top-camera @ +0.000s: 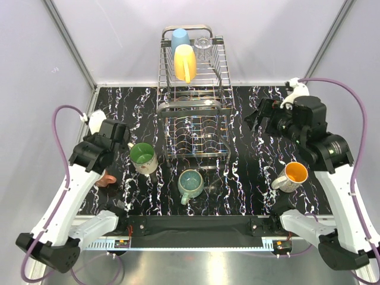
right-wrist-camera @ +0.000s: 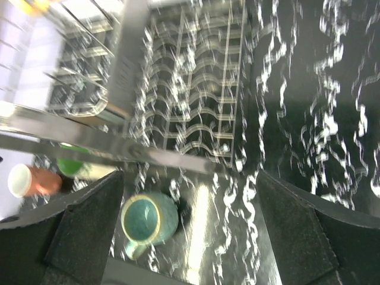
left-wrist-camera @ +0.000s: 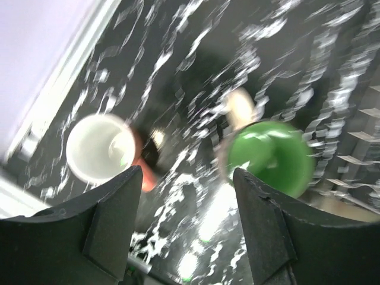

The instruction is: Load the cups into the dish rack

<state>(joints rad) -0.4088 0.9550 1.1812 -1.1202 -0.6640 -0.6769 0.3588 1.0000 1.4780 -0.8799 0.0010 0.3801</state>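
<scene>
The dish rack (top-camera: 193, 113) stands at the table's back middle. A light blue tumbler (top-camera: 180, 38), a yellow cup (top-camera: 184, 62) and a clear glass (top-camera: 203, 44) sit in its upper shelf. On the table are a cream mug with a green inside (top-camera: 143, 155), a teal mug (top-camera: 190, 183) and a salmon-pink cup (top-camera: 107, 178), partly hidden under the left arm. My left gripper (left-wrist-camera: 187, 172) hovers open between the pink cup (left-wrist-camera: 98, 148) and the green-lined mug (left-wrist-camera: 273, 155), holding nothing. My right gripper (top-camera: 258, 116) is open and empty, right of the rack (right-wrist-camera: 178, 107), with the teal mug (right-wrist-camera: 148, 218) off to its left, in front of the rack.
A white mug with an orange inside (top-camera: 291, 176) stands on the right, near the right arm. The black marbled tabletop (top-camera: 249, 172) is walled by pale panels at the back and sides. The rack's lower plate tier (top-camera: 196, 139) faces the arms.
</scene>
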